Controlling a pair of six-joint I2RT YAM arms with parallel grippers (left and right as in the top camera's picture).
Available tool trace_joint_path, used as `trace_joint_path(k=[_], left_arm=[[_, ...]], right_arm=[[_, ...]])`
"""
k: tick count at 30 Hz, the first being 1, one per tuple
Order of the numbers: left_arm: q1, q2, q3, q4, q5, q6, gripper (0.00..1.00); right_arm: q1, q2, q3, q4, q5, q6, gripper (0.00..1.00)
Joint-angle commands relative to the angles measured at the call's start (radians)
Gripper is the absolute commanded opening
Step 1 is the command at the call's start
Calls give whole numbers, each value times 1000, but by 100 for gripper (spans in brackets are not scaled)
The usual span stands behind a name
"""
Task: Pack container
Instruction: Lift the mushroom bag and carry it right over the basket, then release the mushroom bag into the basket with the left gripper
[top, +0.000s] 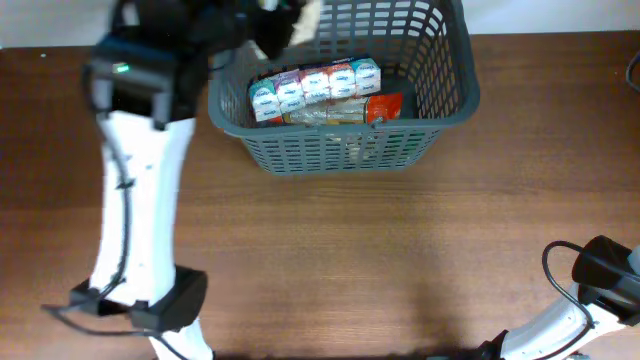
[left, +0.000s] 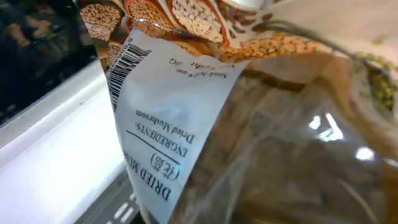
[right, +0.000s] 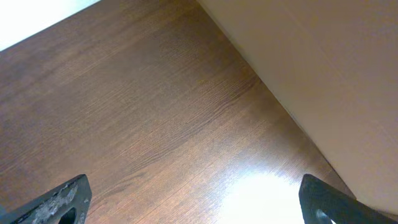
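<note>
Surface: brown wood-grain table (top: 350, 260), pale wall panel along its edge in the right wrist view. Task item: container (top: 330, 150), a dark grey slotted basket, sits upright on the table at the far side, directly under and just ahead of the left jaws, and well apart from the right jaws. Contents seen from overhead: a row of small cartons (top: 315, 85) lying side by side across the middle, an orange packet (top: 385, 107) touching the row's end on the side away from the left jaws, and a clear-wrapped pkg beneath them, detail n/a. L gripper (top: 268, 28) hangs over the container's far corner, blurred overhead. Its jaws are clenched on a bag (left: 280, 143) with a clear window and a printed brown top. The bag fills the left wrist view right at the jaws, fingers themselves hidden behind it. White label (left: 168, 118) w/ barcode reads "Dried Mushroom", text upside down to the cam. R gripper (right: 193, 202) is over bare table, jaws released and spread wide, dark fingertips (right: 62, 199) at either lower corner, nothing btwn them.
</note>
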Motion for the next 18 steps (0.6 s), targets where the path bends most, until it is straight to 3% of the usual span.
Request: trace_joint_path(k=[1, 5, 9, 18], left_arm=[[-11, 106, 8, 31, -66, 101, 2], [-10, 210, 8, 36, -66, 95, 2], [-11, 313, 8, 3, -37, 12, 2], [-11, 395, 8, -112, -18, 11, 2]], right_arm=[[-3, 3, -2, -6, -6, 5, 99], [-3, 3, -2, -6, -5, 5, 98], [-3, 3, -2, -6, -5, 5, 99], [-3, 3, -2, -6, -5, 5, 99]])
